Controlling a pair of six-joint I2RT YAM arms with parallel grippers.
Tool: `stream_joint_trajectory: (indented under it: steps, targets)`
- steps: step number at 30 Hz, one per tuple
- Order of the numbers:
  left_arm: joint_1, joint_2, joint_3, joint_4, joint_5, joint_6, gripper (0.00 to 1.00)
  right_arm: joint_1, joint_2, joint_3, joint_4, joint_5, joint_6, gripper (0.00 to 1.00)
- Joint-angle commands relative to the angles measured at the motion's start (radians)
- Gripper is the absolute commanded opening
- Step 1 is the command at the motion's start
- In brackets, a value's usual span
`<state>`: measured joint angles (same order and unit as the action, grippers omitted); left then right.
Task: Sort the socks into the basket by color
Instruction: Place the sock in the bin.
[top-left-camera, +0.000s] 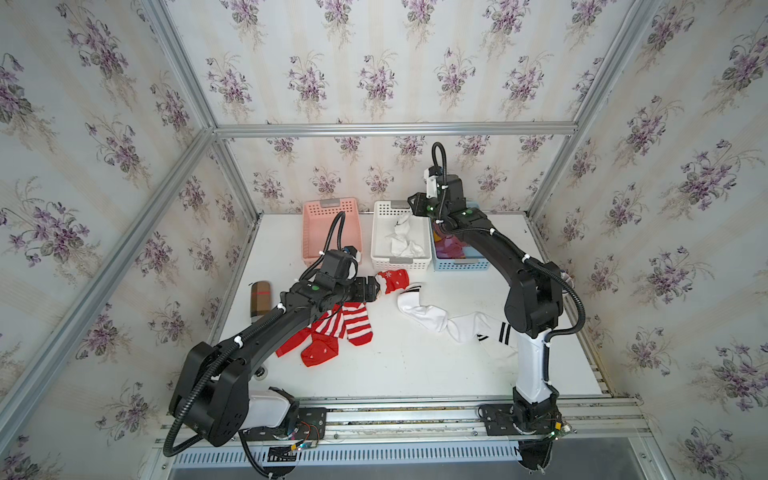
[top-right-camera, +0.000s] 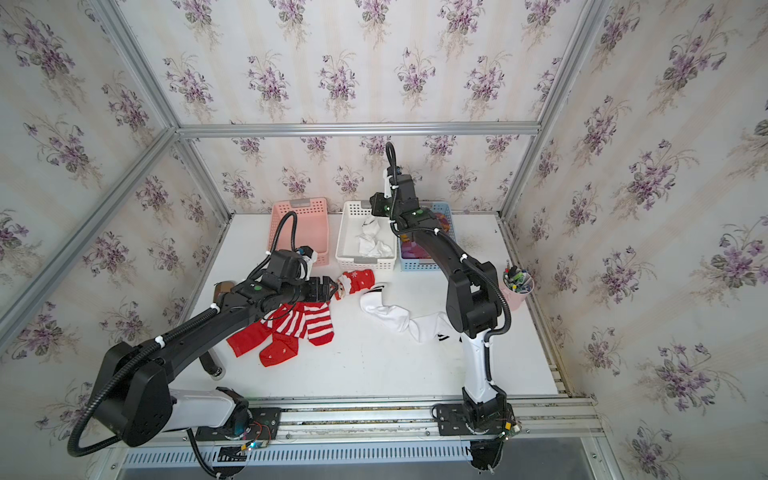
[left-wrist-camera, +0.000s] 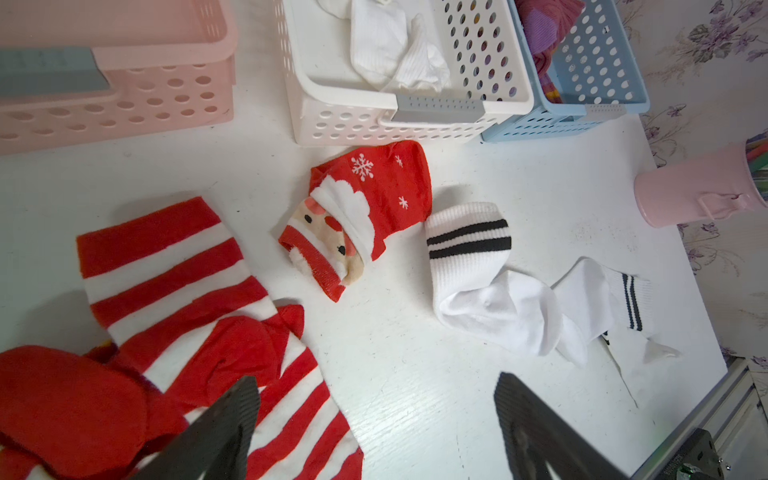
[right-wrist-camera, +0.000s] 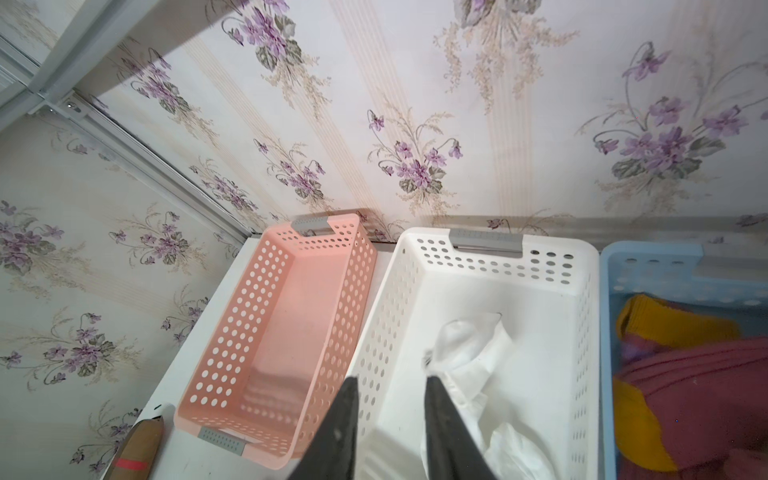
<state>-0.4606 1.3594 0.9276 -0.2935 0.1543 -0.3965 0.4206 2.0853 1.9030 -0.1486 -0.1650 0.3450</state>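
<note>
Left wrist view: the left fingers (left-wrist-camera: 224, 428) stand wide apart, holding nothing, above the table (left-wrist-camera: 415, 395), one of them over the striped socks (left-wrist-camera: 174, 282). The Santa sock (left-wrist-camera: 357, 216) lies ahead, touching the banded socks (left-wrist-camera: 490, 291) and near the white basket (left-wrist-camera: 332, 89). The right fingers (right-wrist-camera: 444, 428) hang over that basket, slightly apart with nothing between them (white socks (right-wrist-camera: 469, 353) lie inside). Maroon socks (right-wrist-camera: 698, 395) sit in the blue basket (right-wrist-camera: 648, 257); the pink basket (right-wrist-camera: 316, 257) stands beside the white one.
</note>
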Motion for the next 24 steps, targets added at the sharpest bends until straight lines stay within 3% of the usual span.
stream_joint_trajectory:
  steps: [1, 12, 24]
  targets:
    - [-0.002, 0.000, 0.008, 0.028, 0.001, 0.005, 0.91, 0.000, -0.022, -0.029, 0.013, 0.006, 0.007, 0.32]
    - [-0.043, 0.006, 0.009, 0.077, 0.047, 0.027, 0.92, 0.000, -0.187, -0.306, 0.098, 0.028, -0.020, 0.33]
    - [-0.086, 0.105, 0.052, 0.080, 0.047, 0.032, 0.92, 0.000, -0.444, -0.730, 0.141, 0.075, -0.020, 0.33]
